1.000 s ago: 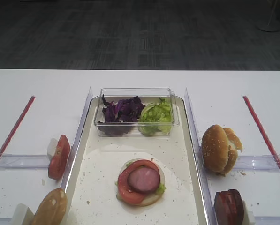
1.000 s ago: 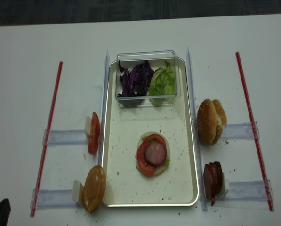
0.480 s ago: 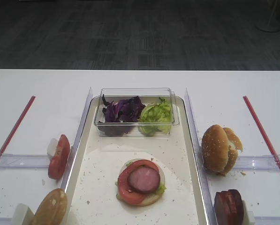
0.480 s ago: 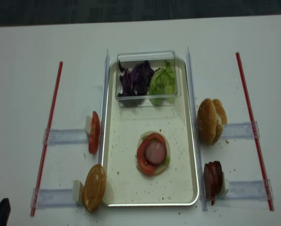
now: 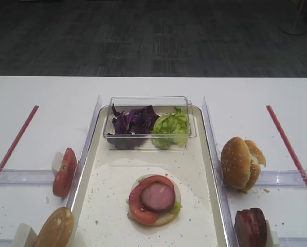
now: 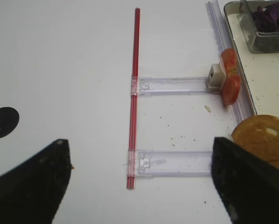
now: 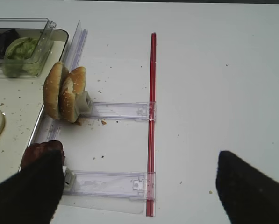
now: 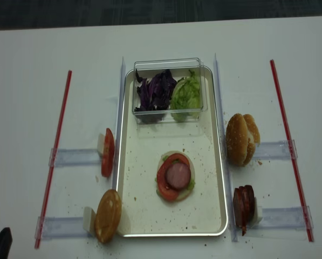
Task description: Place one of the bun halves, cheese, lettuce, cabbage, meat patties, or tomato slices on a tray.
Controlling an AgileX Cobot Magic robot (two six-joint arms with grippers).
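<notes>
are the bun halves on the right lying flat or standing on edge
On edge: the bun halves stand upright side by side, propped against a small white block beside the tray.

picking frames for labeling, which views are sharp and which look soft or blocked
Exterior high: sharp, even light, crumbs on the tray crisp. Realsense high: softer and dimmer, purple cabbage smeared. Right wrist: bun halves clear, but dark blurred fingers fill the bottom corners. Left wrist: table detail sharp, tomato slices readable, near fingers out of focus.
</notes>
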